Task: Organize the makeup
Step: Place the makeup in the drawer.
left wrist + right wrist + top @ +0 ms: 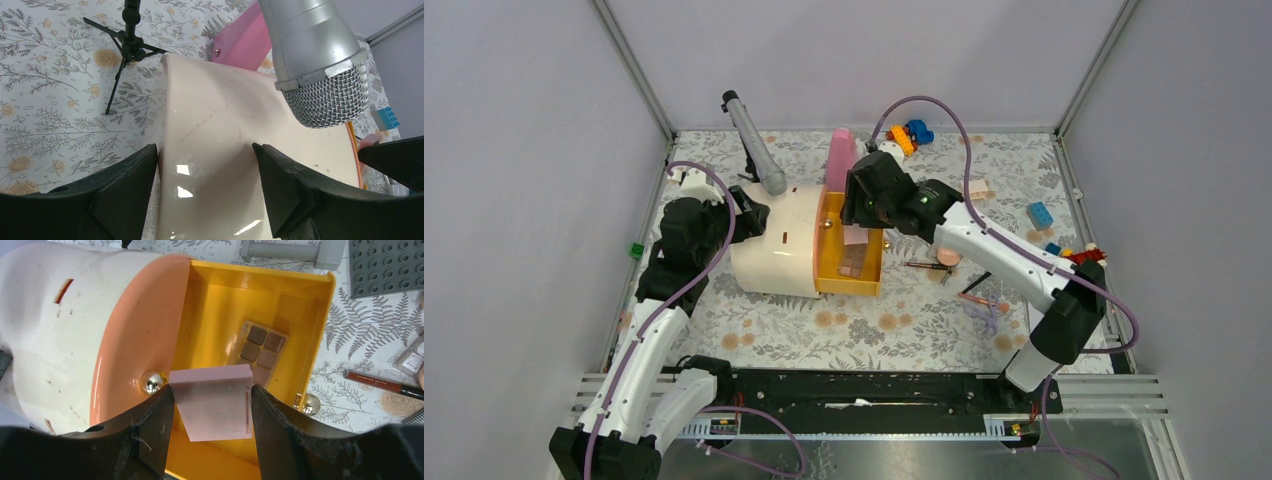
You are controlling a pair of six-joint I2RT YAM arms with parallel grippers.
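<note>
Right gripper (212,387) clamps the pink compact (212,412) over the yellow drawer (305,305)!
Compact hangs lower centre of frame, a brown palette (261,346) lying in the drawer beyond it; left gripper (205,155) straddles the cream case (215,100), grip unclear.
</note>
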